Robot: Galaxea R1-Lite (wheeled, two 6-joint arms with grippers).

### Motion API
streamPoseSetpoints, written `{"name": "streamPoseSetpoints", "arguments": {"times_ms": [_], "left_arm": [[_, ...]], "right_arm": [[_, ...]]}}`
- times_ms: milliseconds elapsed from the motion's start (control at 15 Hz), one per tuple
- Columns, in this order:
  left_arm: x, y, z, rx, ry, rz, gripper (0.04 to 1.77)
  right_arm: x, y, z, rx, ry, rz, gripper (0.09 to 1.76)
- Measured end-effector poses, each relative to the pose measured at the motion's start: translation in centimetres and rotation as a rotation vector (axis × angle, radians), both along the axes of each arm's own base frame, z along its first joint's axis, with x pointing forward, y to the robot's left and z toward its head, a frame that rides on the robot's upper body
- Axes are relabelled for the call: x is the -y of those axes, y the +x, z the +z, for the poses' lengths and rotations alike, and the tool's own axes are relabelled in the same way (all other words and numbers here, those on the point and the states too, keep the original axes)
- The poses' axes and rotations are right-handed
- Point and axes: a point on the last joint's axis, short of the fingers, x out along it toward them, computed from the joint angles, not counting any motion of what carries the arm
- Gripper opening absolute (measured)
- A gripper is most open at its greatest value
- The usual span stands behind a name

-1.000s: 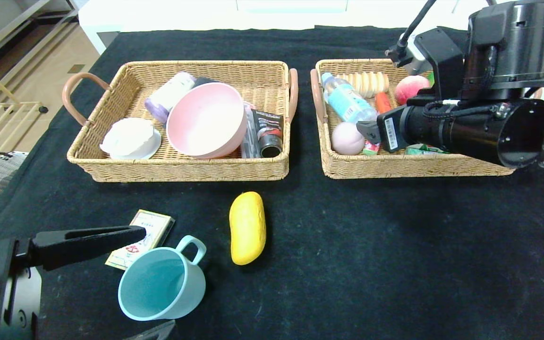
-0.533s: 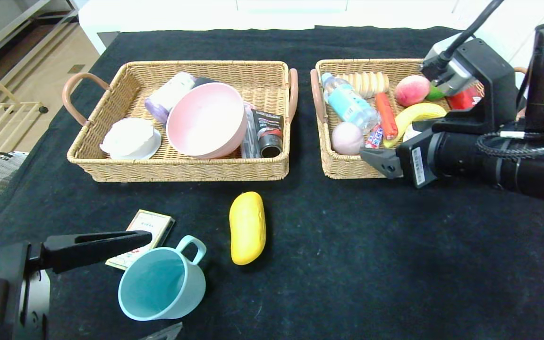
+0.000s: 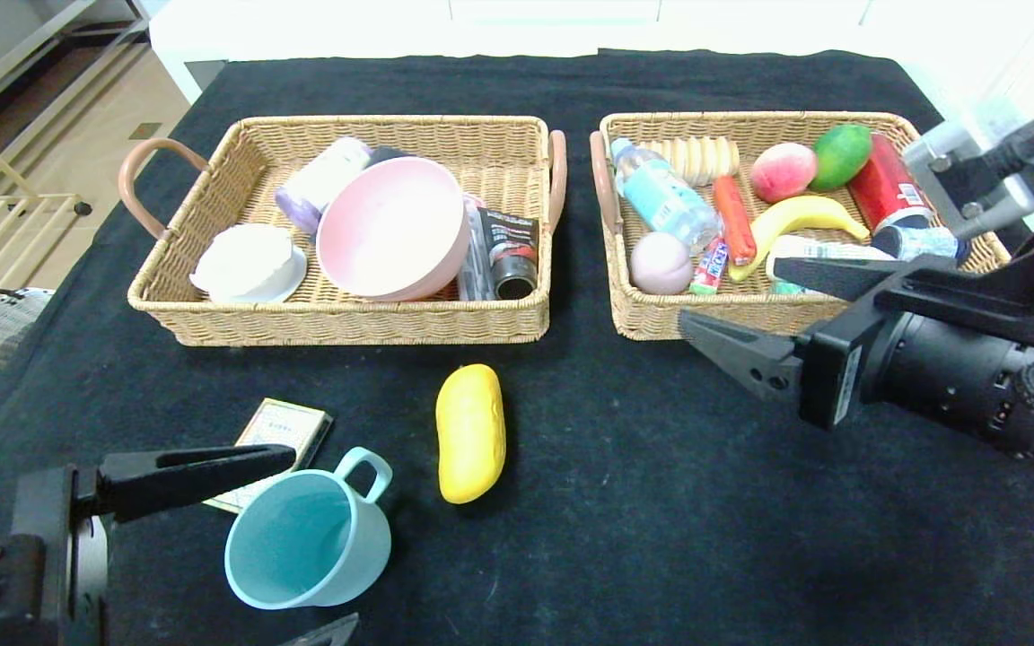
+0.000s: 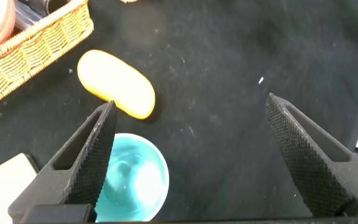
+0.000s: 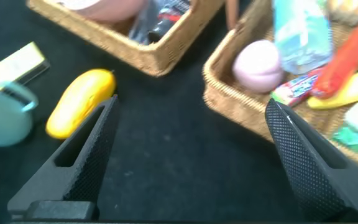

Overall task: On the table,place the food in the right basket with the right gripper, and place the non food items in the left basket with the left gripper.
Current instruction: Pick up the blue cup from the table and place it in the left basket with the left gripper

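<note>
Yellow mango [image 3: 470, 432] lies alone on the black tablecloth [image 3: 661, 502], in front of the right end of the left basket, long axis running roughly front to back. We see the right gripper [image 3: 746, 305] hanging above the cloth just in front of the right basket [image 3: 750, 314], fingers spread wide with nothing between them; the mango sits well off toward the robot's left of it and a bit nearer the robot. In the right wrist view the mango [image 5: 79, 102] shows just beyond one fingertip of the right gripper [image 5: 191, 109], not between the fingers.

Left gripper [image 3: 306, 543] is low at the near left, fingers wide apart and empty, with the teal mug [image 3: 306, 538] under the span. Mango is just to the robot's right of that mug, apart from it; in the left wrist view it [image 4: 117, 84] lies past the tip of one finger, with the mug [image 4: 132, 180] under the left gripper [image 4: 188, 109].

A card box [image 3: 275, 440] lies flat beside the mug, partly hidden by the upper finger. Left basket [image 3: 337, 318] holds a pink bowl [image 3: 391, 229], white lid [image 3: 248, 260] and bottles. Right basket holds a banana [image 3: 795, 220], peach [image 3: 782, 170], green mango [image 3: 840, 152], red can [image 3: 889, 188], water bottle [image 3: 661, 193] and a pale pink ball [image 3: 658, 262].
</note>
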Motion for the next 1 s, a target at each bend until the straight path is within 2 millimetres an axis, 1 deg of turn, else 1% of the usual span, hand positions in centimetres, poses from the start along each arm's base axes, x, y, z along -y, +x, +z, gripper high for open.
{"name": "streamPoseSetpoints", "arguments": {"times_ms": [333,467,600,867,1000], "left_arm": [[0.0,0.1,0.1,0.011,0.008,0.027,1.72],[0.0,0.1,0.0,0.009,0.012,0.033,1.72],[0.0,0.2,-0.1,0.002,0.017,0.034,1.72],[0.2,0.4,-0.2,0.001,0.024,0.055,1.72],[0.2,0.5,-0.1,0.003,0.024,0.06,1.72]], "right_arm": [[0.9,-0.6,-2.1,-0.033,-0.023,0.027,1.7],[1.3,-0.6,-2.4,0.007,0.012,0.029,1.7],[1.9,-0.5,-3.0,0.023,0.05,0.054,1.7],[3.4,0.1,-4.9,-0.033,0.052,0.031,1.7],[3.8,0.3,-5.1,-0.032,0.072,0.031,1.7]]}}
